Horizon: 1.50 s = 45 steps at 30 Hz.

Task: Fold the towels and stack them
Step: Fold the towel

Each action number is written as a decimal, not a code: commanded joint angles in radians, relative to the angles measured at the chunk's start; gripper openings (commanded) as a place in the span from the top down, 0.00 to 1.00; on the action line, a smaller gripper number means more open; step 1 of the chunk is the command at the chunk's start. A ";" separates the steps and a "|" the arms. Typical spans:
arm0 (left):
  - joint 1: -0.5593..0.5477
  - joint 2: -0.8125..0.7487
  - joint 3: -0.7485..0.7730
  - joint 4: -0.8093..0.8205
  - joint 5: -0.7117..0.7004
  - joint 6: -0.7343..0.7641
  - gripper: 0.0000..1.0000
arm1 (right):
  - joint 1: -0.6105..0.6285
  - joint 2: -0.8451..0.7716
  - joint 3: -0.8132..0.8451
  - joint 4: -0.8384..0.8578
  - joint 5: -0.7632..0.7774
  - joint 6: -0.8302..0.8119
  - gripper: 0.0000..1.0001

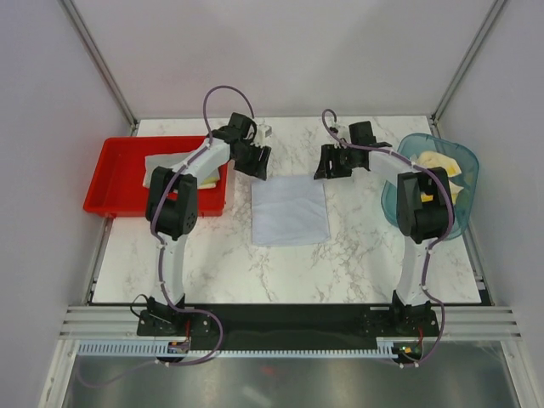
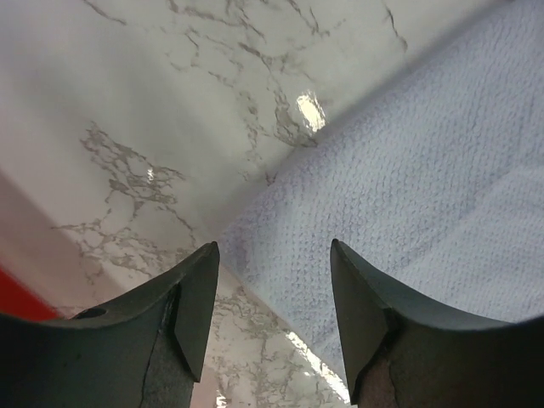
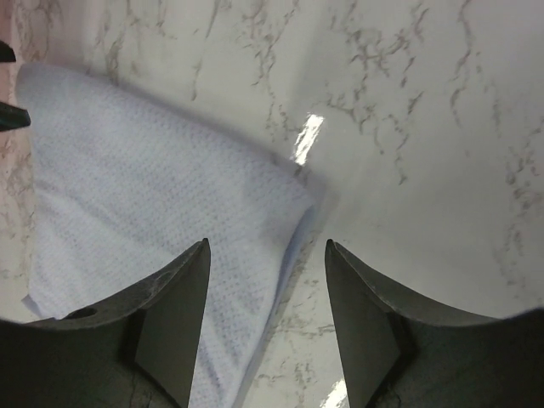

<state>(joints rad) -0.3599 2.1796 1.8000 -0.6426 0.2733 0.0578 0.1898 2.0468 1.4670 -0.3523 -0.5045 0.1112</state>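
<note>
We record the centre towel point(image 1: 289, 212) as pale grey-blue, plain but for a fine dotted weave (clearest in the wrist views). The table point(image 1: 357, 255) is white marble with grey veining. The tray point(image 1: 115, 183) is solid red, and the tray towel point(image 1: 161, 160) reads light grey. The basket point(image 1: 469, 183) is translucent teal, and the basket towels point(image 1: 442, 160) are pale yellow. We note the left gripper point(image 1: 255, 161) and right gripper point(image 1: 333, 161) as black, and the cables point(image 1: 228, 87) as purple.
</note>
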 commanded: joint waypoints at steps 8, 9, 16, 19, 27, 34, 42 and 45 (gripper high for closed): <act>0.029 0.066 0.081 -0.038 0.084 0.177 0.39 | -0.038 0.163 0.182 -0.037 -0.101 -0.108 0.40; 0.033 0.071 0.081 -0.043 0.093 0.183 0.40 | -0.041 0.173 0.190 -0.036 -0.127 -0.131 0.42; 0.075 0.094 0.093 -0.077 0.202 0.218 0.48 | -0.052 0.217 0.228 -0.037 -0.212 -0.159 0.56; 0.079 0.112 0.116 -0.104 0.227 0.234 0.49 | -0.055 0.220 0.225 -0.037 -0.230 -0.171 0.61; 0.082 0.161 0.157 -0.134 0.279 0.246 0.52 | -0.064 0.231 0.231 -0.037 -0.273 -0.182 0.70; 0.082 0.190 0.191 -0.143 0.291 0.240 0.89 | -0.067 0.230 0.237 -0.036 -0.272 -0.186 0.95; 0.081 0.128 0.216 -0.120 0.284 0.214 0.98 | -0.066 0.136 0.170 0.034 -0.221 -0.196 1.00; 0.081 0.088 0.194 -0.108 0.271 0.214 0.98 | -0.066 0.066 0.095 0.093 -0.218 -0.189 1.00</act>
<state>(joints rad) -0.2771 2.3516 1.9842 -0.7776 0.5335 0.2630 0.1268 2.2246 1.6154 -0.3546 -0.7204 -0.0540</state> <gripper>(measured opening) 0.037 0.011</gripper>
